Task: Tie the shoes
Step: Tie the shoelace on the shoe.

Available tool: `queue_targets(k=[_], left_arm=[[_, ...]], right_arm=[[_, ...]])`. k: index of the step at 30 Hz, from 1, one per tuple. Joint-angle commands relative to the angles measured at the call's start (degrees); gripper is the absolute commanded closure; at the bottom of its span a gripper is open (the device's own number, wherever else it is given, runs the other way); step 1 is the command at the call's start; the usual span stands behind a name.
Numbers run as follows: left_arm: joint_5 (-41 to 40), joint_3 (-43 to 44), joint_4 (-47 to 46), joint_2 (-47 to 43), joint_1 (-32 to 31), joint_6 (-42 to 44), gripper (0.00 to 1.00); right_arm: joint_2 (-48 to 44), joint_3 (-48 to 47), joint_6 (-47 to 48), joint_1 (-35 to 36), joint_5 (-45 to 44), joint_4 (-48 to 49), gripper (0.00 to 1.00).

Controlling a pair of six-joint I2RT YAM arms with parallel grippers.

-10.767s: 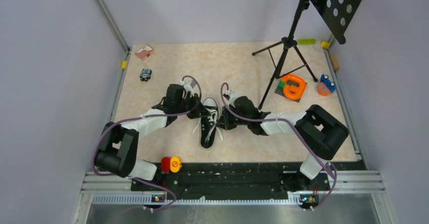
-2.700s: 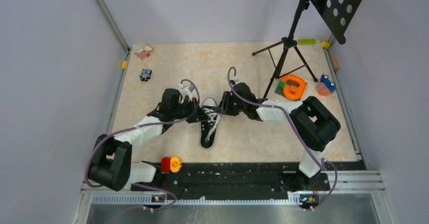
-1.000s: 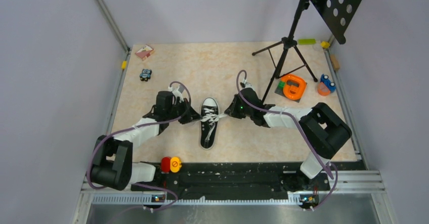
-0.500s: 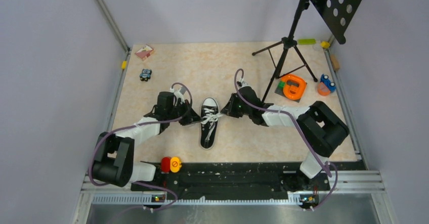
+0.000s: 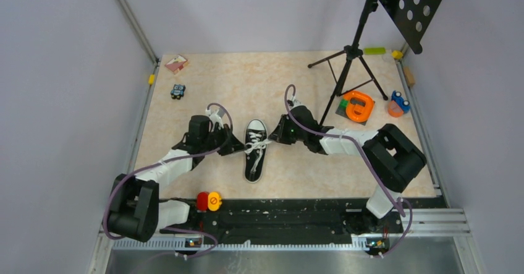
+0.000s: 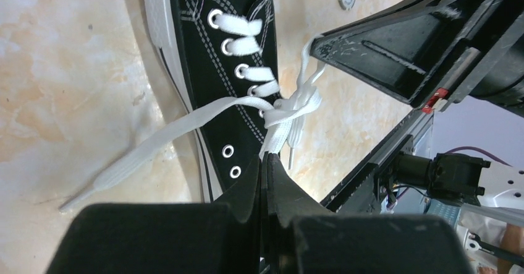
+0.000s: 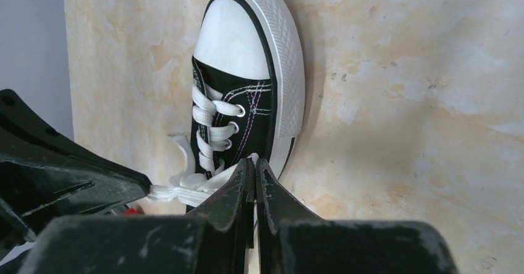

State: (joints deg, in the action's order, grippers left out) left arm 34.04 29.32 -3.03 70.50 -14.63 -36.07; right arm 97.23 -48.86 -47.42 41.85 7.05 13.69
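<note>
**Laces pinched from both sides**

The black sneaker (image 5: 254,153) lies in the middle of the surface (image 5: 278,82), toe away from the bases. The left fingers (image 6: 244,190) and the right fingers (image 7: 235,190), each pair pressed together, pinch its white laces (image 6: 278,135).

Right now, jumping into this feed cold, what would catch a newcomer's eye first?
A black canvas sneaker with a white rubber toe cap lies at the middle of the beige marbled table, toe toward the far side. The left gripper and right gripper flank it, both shut on its white laces, which stretch sideways between them. A black tripod stand rises at the far right.
</note>
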Motion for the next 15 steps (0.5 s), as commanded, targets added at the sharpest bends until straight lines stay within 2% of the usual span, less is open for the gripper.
queue_targets(k=[1,15], left_arm=[[1.86,-1.59,-1.54,-1.08,0.13,0.31,1.00],[0.40,-1.89,-1.73,-1.20,0.13,0.25,1.00]], right_arm=[[-0.52,-2.99,2.73,1.40,0.71,0.69,1.00],[-0.90,-2.20,3.98,1.85,0.62,1.42,1.00]])
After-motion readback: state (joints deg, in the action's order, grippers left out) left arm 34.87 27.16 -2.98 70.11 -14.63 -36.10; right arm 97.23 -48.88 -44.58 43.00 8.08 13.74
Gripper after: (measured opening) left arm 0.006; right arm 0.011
